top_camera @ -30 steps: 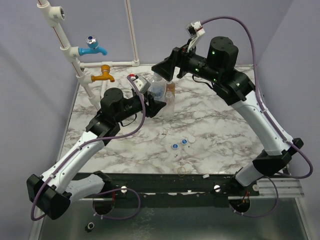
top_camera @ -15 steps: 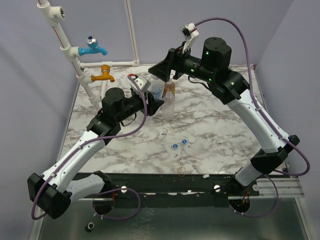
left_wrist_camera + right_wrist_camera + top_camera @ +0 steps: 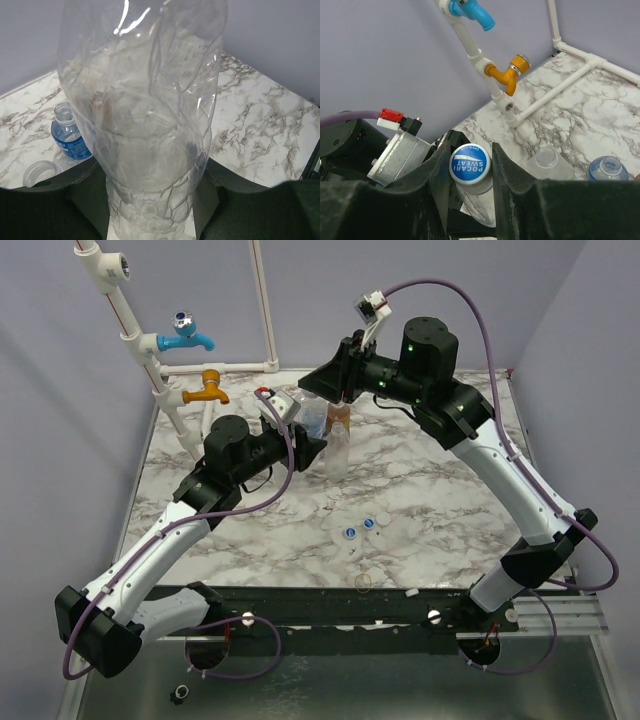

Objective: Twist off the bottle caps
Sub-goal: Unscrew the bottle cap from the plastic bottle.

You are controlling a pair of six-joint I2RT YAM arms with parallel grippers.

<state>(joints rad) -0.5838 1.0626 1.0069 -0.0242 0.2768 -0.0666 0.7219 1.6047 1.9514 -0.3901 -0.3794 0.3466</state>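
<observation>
Two grips: right gripper (image 3: 470, 174) clamps the cap (image 3: 470, 164); left gripper (image 3: 155, 205), at nine o'clock, pinches the bottle (image 3: 145, 100), which may spin.

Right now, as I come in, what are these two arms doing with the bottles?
The left pincer holds a clear bottle upright above the marble table. The right pincer is shut on its blue-and-white cap from the side, placed to twist it off. A blue-labelled bottle behind stands open, and several loose caps lie nearer the front edge.
</observation>
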